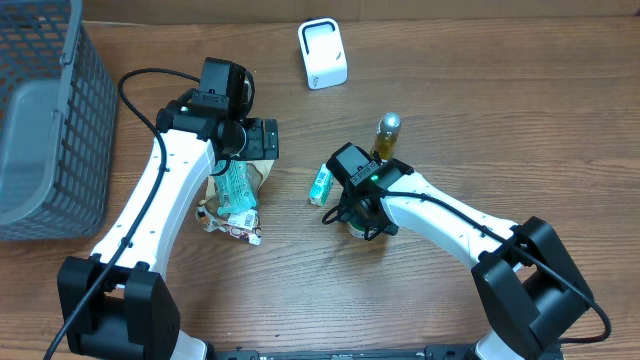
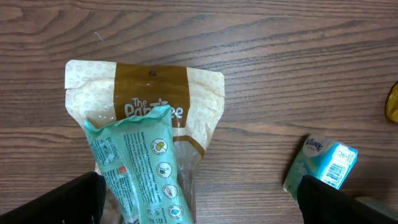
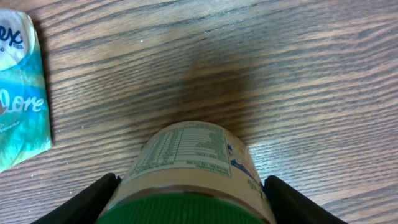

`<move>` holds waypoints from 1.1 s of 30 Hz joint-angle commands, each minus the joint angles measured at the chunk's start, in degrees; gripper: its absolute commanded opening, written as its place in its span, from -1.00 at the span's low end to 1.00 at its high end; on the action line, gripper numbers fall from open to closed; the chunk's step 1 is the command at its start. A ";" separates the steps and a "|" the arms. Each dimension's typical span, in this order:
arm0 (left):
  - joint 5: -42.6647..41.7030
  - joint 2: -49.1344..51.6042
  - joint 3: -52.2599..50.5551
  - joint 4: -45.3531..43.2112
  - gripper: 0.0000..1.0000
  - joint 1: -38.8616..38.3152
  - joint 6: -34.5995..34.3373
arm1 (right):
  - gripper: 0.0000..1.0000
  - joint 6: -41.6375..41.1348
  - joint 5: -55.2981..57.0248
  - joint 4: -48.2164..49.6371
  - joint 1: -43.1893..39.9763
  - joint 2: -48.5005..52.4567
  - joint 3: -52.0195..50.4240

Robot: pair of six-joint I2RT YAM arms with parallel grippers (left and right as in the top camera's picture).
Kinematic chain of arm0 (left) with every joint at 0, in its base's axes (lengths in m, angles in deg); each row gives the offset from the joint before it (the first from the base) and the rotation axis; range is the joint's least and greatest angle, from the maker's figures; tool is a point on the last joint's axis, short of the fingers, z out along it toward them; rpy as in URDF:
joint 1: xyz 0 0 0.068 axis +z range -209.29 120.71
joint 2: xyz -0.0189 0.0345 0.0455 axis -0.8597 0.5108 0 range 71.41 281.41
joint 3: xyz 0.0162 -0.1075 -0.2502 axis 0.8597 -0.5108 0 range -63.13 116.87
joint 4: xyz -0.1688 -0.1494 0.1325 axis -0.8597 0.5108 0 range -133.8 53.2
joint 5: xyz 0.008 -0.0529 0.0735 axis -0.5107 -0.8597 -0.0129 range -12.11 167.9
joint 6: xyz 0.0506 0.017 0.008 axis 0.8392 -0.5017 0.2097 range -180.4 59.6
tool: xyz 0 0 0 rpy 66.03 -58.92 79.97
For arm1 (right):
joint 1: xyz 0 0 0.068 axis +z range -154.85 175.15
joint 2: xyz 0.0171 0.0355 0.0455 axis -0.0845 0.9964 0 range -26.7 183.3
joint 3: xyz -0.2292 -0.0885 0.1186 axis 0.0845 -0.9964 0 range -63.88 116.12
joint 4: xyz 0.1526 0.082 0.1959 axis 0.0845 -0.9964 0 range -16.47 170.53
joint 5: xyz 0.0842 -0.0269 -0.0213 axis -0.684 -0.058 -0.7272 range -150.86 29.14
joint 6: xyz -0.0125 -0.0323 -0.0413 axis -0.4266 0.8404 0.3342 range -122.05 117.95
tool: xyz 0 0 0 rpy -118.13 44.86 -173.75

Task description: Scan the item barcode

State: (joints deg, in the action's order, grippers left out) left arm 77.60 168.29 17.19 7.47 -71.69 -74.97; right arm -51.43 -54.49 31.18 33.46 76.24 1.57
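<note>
A basket stands at the table's left edge, a scanner at the far side. A packet lies on a pouch. To their right come a tissue pack, then a jar, with a bottle behind it.

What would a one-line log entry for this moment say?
left tool: open over snack pouch | right tool: closing on green-lidded jar | white scanner: untouched

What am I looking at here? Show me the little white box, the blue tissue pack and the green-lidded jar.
white box [image 1: 322, 53], overhead view, middle of its top face.
tissue pack [image 2: 320, 163], left wrist view, middle of its blue wrapper.
jar [image 3: 186, 155], right wrist view, on its printed label above the green lid.
</note>
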 commanded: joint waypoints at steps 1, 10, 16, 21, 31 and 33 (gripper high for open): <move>-0.37 0.11 1.18 -0.11 0.99 -0.37 0.85 | 0.29 -0.11 -0.11 -0.04 0.20 0.07 -0.02; -0.37 0.11 1.18 -0.11 1.00 -0.37 0.85 | 0.00 0.33 -4.13 -12.22 0.20 -0.11 9.90; -0.37 0.11 1.18 -0.11 0.99 -0.37 0.85 | -0.11 6.86 -22.97 -11.50 0.20 -0.11 11.21; -0.37 0.11 1.18 -0.11 1.00 -0.37 0.85 | -0.15 7.87 -38.47 -11.72 0.20 -0.11 11.21; -0.37 0.11 1.18 -0.11 0.99 -0.37 0.85 | -0.16 7.87 -61.86 -14.16 0.20 -0.11 11.19; -0.37 0.11 1.18 -0.13 0.99 -0.37 0.85 | -0.16 7.85 -62.05 -14.47 0.20 -0.11 11.19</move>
State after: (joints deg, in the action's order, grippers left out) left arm 77.60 168.29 17.19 7.47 -71.69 -74.97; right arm -44.00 -110.99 16.91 33.46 76.46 11.13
